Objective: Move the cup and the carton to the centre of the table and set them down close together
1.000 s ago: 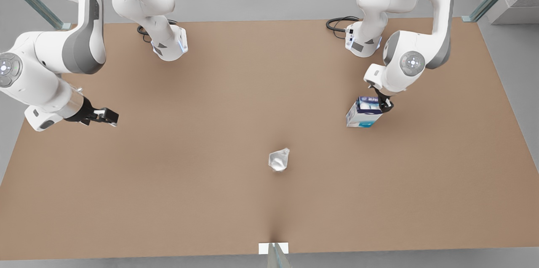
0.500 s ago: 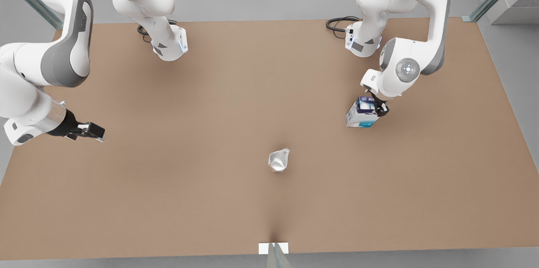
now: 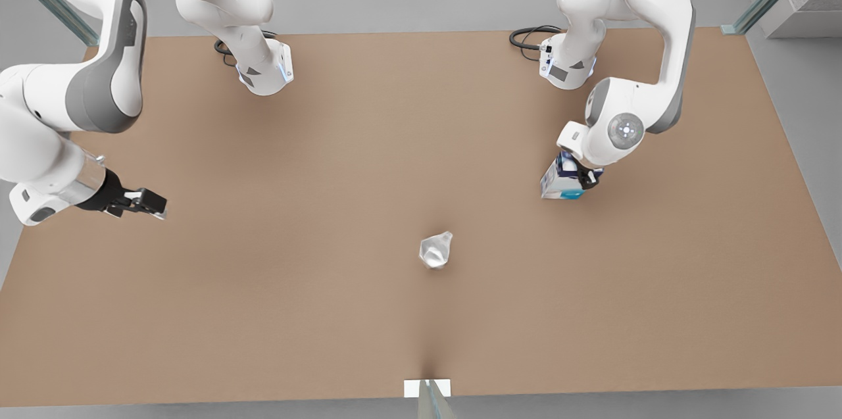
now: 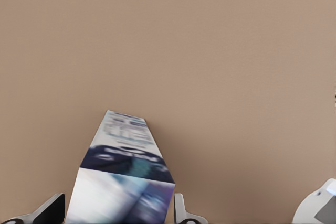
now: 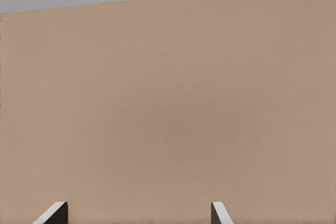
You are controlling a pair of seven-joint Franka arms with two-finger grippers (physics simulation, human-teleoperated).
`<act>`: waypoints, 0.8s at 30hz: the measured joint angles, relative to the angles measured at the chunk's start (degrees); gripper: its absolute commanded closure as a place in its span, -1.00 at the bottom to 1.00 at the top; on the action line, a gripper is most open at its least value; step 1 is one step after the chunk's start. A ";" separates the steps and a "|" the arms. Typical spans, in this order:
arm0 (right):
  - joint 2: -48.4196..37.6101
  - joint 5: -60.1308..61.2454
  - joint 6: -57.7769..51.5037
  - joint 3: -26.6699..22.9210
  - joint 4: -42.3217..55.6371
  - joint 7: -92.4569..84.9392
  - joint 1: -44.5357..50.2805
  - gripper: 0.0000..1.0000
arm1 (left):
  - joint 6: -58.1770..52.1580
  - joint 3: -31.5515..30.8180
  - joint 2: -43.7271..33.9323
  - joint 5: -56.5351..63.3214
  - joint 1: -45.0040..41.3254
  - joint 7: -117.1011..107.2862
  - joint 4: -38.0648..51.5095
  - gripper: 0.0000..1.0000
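Observation:
The carton [image 3: 558, 186], white and light blue with a dark blue top, stands on the brown table [image 3: 329, 143] at the front view's right. My left gripper [image 3: 583, 175] is down over it, shut on its sides. In the left wrist view the carton [image 4: 126, 182] sits between the fingers [image 4: 181, 214]. The faceted silvery cup [image 3: 435, 250] stands alone near the table's middle, toward the front edge. My right gripper [image 3: 155, 204] hovers open over the front view's left side of the table, far from both objects; its view shows the open gripper [image 5: 137, 213] over bare tabletop.
Both arm bases [image 3: 266, 73] [image 3: 566, 67] stand at the back edge with black cables beside them. A white marker [image 3: 427, 387] lies at the middle of the front edge. Wide bare tabletop separates the cup from the carton.
The left arm has lowered onto the carton, which has stayed in place. The right gripper drew back toward the front view's left edge, then held. The cup has not moved.

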 measured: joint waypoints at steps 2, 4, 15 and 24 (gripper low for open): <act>-0.18 -0.08 0.00 -0.20 -0.03 -0.09 -0.64 -1.00 | 0.33 -0.01 0.52 -0.01 0.06 -0.42 0.03 -0.67; -0.25 -0.10 0.00 -0.18 0.06 0.00 -0.31 -1.00 | 0.08 -0.01 0.49 -0.05 0.14 -2.45 0.00 -0.52; 0.44 -1.10 -0.26 0.00 0.76 0.00 -0.03 -1.00 | -0.19 -0.54 -1.20 0.18 0.59 -4.71 0.17 -0.30; 0.44 -1.68 -0.39 -0.06 1.07 0.00 -0.02 -1.00 | -5.68 -1.72 -5.13 -0.60 1.83 -12.60 3.17 -0.32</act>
